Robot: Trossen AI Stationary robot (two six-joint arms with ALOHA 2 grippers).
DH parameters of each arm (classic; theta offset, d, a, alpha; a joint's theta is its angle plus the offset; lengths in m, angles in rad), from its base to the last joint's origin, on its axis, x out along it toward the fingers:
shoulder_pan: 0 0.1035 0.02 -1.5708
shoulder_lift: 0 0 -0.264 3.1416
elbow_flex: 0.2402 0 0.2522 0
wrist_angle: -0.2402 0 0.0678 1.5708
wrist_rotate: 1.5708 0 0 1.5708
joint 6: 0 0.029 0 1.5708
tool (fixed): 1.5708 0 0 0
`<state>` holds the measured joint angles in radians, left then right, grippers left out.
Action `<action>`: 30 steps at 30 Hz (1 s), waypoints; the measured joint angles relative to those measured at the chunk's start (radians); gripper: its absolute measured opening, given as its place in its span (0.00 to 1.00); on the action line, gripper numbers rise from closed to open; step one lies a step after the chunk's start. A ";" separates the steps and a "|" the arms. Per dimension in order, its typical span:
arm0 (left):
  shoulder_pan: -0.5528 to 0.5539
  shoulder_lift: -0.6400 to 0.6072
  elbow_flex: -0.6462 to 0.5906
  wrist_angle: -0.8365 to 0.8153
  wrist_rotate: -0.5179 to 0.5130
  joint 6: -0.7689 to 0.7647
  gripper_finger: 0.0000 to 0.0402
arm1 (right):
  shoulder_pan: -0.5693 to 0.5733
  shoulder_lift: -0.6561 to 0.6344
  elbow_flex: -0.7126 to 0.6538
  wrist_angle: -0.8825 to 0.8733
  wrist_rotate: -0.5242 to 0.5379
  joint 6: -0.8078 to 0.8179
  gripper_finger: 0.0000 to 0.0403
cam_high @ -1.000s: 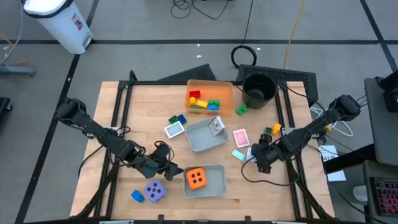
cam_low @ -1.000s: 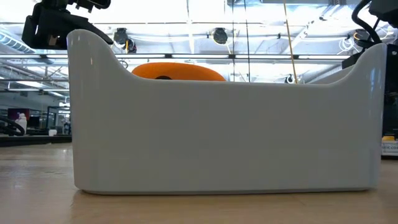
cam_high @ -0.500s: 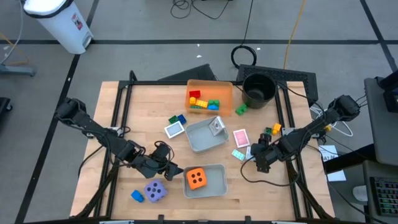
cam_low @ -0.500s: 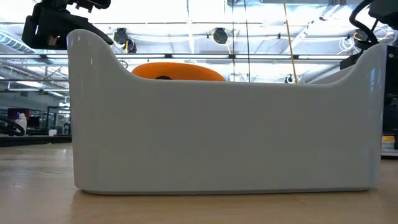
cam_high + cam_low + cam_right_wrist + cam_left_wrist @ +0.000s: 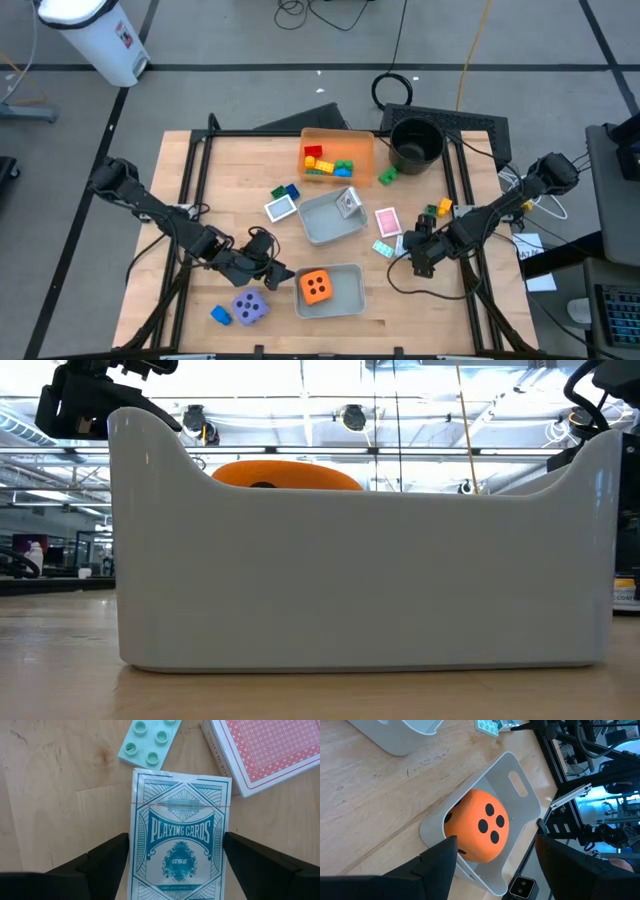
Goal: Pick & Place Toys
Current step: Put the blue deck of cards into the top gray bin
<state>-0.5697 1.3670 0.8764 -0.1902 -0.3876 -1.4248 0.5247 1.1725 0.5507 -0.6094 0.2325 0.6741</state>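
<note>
My right claw point(image 5: 175, 865) is spread, fingers either side of the teal card deck point(image 5: 181, 837) lying flat on the desk point(image 5: 240, 170). Pale green brick point(image 5: 149, 740) and pink deck point(image 5: 265, 747) just beyond. Left claw point(image 5: 495, 865), spread, faces the orange die point(image 5: 477, 827) in its grey tray point(image 5: 520, 785).

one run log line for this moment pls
left gripper: open, at orange foam die in grey tray | right gripper: open, astride teal playing card pack | pink card pack: beside it
</note>
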 joint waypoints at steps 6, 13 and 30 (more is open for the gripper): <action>0.000 0.000 0.000 0.000 0.000 0.000 0.67 | -0.001 0.001 -0.002 -0.004 -0.011 -0.006 0.85; 0.000 0.000 0.000 0.000 0.000 0.000 0.67 | -0.021 0.003 -0.005 -0.027 -0.037 -0.008 0.92; 0.000 0.000 0.000 0.000 0.000 0.000 0.67 | -0.114 0.001 -0.002 -0.039 -0.026 -0.033 0.66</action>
<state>-0.5697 1.3670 0.8764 -0.1904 -0.3878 -1.4250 0.4106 1.1736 0.5488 -0.6486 0.2069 0.6415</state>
